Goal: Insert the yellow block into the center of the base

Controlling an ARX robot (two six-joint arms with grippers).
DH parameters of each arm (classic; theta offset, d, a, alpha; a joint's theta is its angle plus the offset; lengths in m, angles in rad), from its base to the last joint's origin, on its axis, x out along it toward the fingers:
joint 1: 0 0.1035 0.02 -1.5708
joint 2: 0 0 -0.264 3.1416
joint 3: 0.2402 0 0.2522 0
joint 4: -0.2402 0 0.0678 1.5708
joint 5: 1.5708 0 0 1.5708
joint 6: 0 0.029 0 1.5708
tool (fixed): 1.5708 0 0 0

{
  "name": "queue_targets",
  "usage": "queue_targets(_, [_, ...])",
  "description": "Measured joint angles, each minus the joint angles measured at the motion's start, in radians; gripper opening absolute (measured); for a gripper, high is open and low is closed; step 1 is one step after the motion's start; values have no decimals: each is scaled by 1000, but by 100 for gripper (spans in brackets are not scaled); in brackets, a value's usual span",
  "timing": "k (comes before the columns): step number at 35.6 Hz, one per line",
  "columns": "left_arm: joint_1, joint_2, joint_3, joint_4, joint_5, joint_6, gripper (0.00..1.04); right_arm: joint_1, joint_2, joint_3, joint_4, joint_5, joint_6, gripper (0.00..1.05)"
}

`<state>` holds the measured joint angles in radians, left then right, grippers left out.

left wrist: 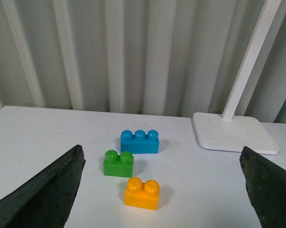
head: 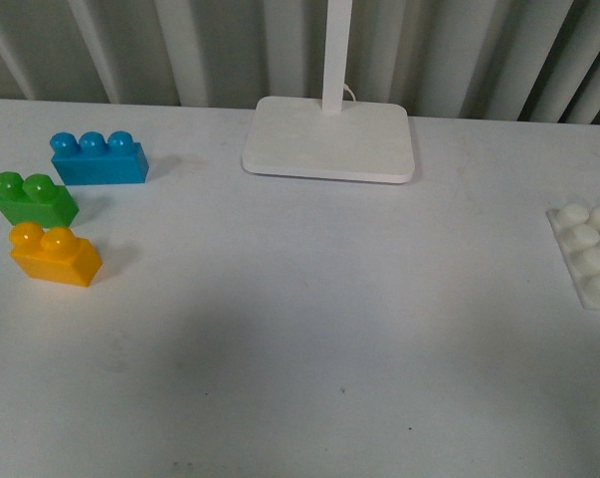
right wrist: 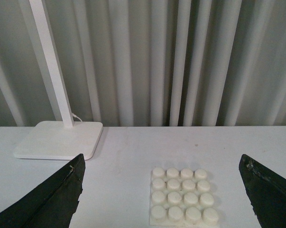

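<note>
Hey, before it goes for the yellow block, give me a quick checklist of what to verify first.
1. Yellow block upright, studs up, nothing on it: ok.
2. Left pincer open and empty: ok.
3. Right pincer open and empty: ok.
4. Base studs bare, center free: ok.
5. Gap between yellow block and green block wide enough for a finger: cannot tell.

Front view: body camera, angled down over the table towards the ribbed wall. Left wrist view: low and near, facing the wall past the yellow block. Right wrist view: likewise, past the base. All three views share the lamp foot.
</note>
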<state>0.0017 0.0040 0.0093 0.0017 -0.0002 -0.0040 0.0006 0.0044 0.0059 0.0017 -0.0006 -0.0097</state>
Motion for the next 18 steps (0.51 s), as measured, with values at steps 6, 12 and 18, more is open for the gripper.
queue_targets(6, [0, 0, 0, 0, 0, 0, 98, 0, 0, 0, 0, 0, 0, 95])
queue_targets(12, [0, 0, 0, 0, 0, 0, 98, 0, 0, 0, 0, 0, 0, 95])
queue_targets(18, [0, 0, 0, 0, 0, 0, 98, 0, 0, 0, 0, 0, 0, 95])
